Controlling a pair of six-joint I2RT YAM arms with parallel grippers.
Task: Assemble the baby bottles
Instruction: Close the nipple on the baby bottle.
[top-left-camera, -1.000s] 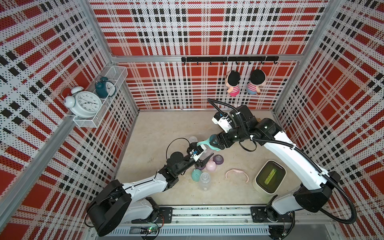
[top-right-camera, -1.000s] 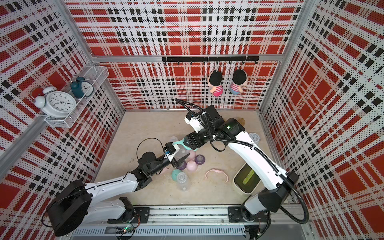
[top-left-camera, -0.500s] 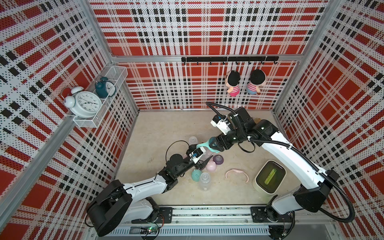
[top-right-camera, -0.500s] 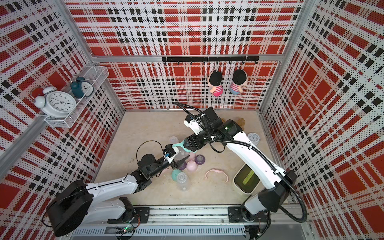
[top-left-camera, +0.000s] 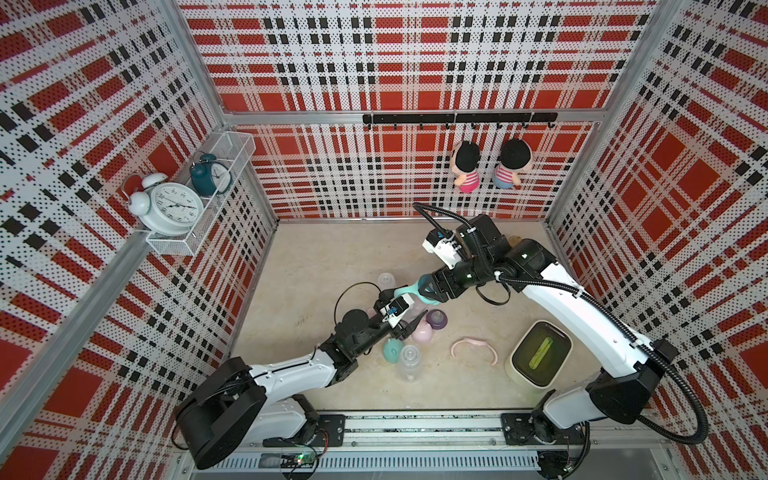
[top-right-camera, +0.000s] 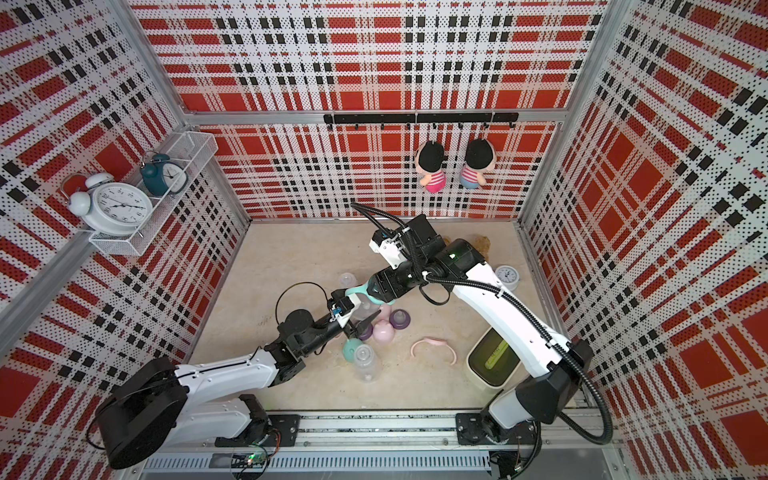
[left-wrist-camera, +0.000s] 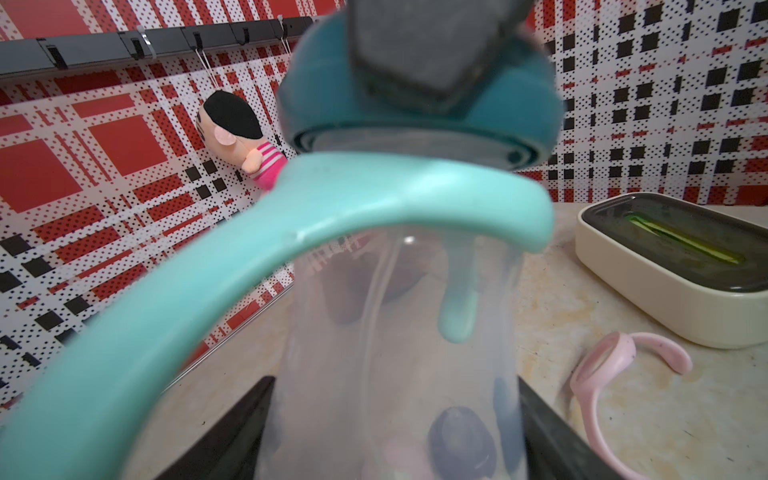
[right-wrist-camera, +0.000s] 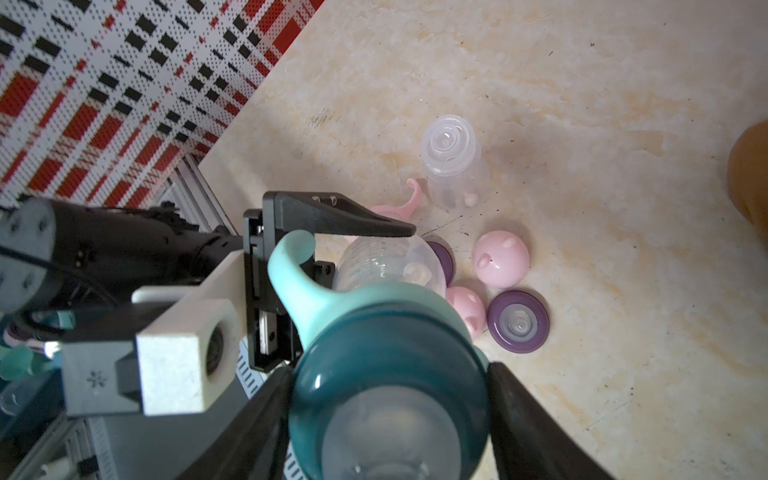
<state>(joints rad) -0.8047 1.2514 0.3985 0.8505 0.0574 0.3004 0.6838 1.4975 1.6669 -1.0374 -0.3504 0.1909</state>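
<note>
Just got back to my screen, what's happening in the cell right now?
Both arms hold one baby bottle between them above the table. The left pincer is shut on the clear bottle body, which carries a mint handle ring. The right pincer grips the dark teal teat collar at its neck. How tightly it sits cannot be told. A pink handle ring, a purple collar and another bottle lie loose.

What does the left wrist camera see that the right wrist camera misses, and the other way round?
Only left wrist: the doll, the pink handle ring, the cream box. Only right wrist: a loose clear bottle, the left arm's white camera block. Both: the held bottle with its teal collar and mint handle.
</note>
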